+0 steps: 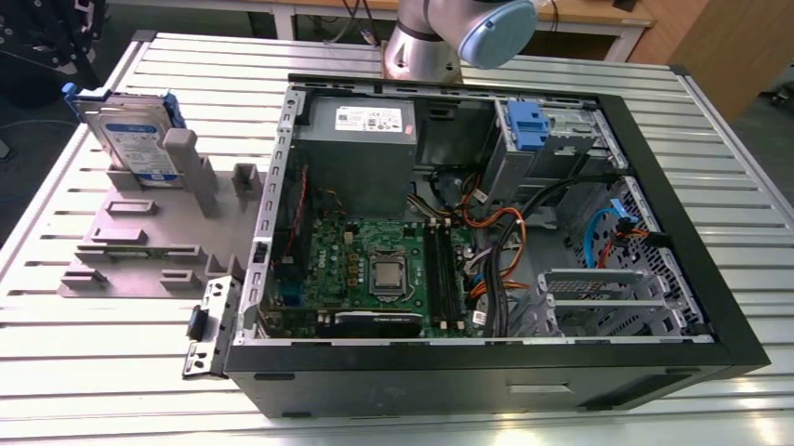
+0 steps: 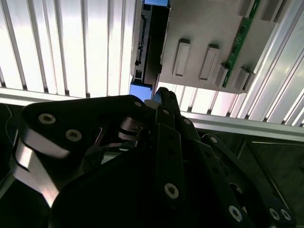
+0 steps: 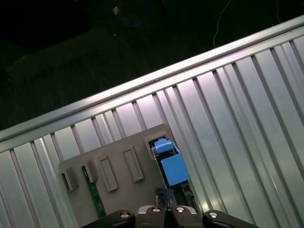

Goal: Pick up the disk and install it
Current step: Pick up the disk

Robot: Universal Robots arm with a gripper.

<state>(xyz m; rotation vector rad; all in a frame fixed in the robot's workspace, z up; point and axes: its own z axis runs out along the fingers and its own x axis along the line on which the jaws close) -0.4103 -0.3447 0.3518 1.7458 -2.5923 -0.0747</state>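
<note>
The disk stands upright on its edge in a slot of the grey holder plate, at the exterior view's left on the slatted table. Its white-and-blue label faces the camera and a blue bracket runs along its edges. In the second wrist view the disk appears edge-on from above, and my gripper hangs high over its blue end. The black fingers are shut together with nothing between them. In the first wrist view my gripper points down at the disk's blue bracket.
An open computer case lies on its side at the middle and right of the table. It holds a grey power supply, a motherboard and a blue-tabbed drive in a bay. A green memory stick stands in the holder. The table's edge is close.
</note>
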